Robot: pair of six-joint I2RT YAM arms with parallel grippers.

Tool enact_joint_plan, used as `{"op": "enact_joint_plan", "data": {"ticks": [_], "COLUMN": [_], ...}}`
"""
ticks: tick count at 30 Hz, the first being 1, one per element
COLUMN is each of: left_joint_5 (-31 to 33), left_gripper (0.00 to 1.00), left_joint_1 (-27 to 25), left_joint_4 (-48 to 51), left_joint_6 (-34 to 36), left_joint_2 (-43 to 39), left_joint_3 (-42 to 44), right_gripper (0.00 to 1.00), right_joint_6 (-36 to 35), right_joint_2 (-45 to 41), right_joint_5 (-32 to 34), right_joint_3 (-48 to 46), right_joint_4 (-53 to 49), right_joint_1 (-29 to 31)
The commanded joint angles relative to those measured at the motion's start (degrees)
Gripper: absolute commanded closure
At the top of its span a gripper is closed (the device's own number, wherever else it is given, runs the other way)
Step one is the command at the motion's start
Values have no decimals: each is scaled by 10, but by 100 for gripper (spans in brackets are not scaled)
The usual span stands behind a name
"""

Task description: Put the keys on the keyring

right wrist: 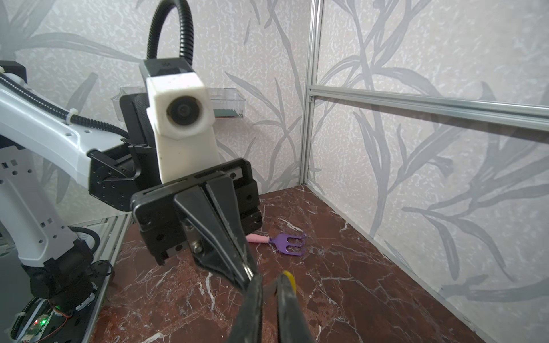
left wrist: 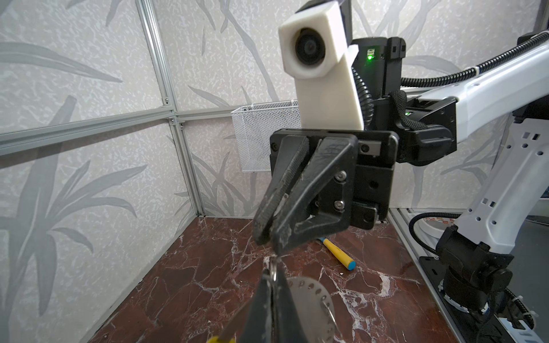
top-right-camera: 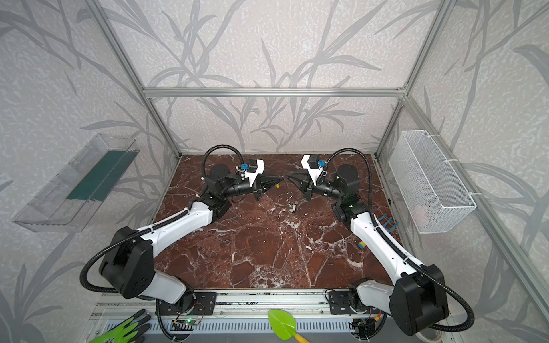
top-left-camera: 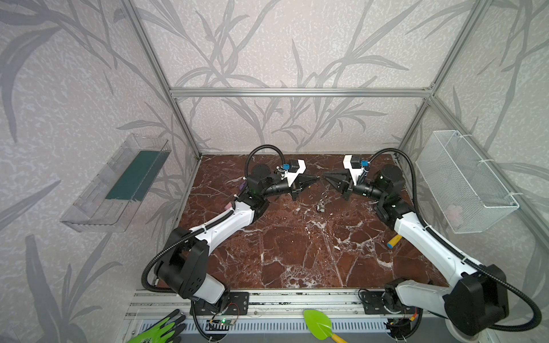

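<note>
The keys, a small silvery bunch with a pale tag, lie on the marble worktop towards its far edge. Near them the left gripper is clamped on the grey, hole-rimmed keyring with its yellow sleeve, and the right gripper is narrowly parted just beside it. A purple toy rake lies near the left edge and a yellow-and-blue handle near the right; on the walls, a wire basket holds something pale pink and a clear tray holds a dark green sheet.
</note>
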State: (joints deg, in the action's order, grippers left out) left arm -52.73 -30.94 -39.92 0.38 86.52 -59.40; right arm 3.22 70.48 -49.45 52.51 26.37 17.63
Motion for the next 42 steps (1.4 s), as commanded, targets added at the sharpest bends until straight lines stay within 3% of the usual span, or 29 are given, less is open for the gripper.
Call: {"op": "enact_joint_plan", "data": {"ticks": [1, 12, 36, 42], "left_joint_5": [-18, -26, -68, -69], "left_gripper": [100, 100, 100, 100], "left_joint_1": [0, 0, -3, -3], "left_joint_4": [-29, -19, 11, 7], "left_joint_6": [-4, 1, -2, -1], "left_joint_2": [-7, -2, 8, 13], "left_joint_3": [-26, -34, -52, -58], "right_gripper": [84, 82, 85, 94], "right_joint_6": [46, 102, 112, 141], "right_joint_2": [9, 47, 60, 77], "right_joint_5": [-46, -142, -160, -188], "right_joint_3": [-12, 4, 16, 20], "right_joint_4": [73, 115, 142, 165], "right_joint_1": [-15, -15, -20, -20]}}
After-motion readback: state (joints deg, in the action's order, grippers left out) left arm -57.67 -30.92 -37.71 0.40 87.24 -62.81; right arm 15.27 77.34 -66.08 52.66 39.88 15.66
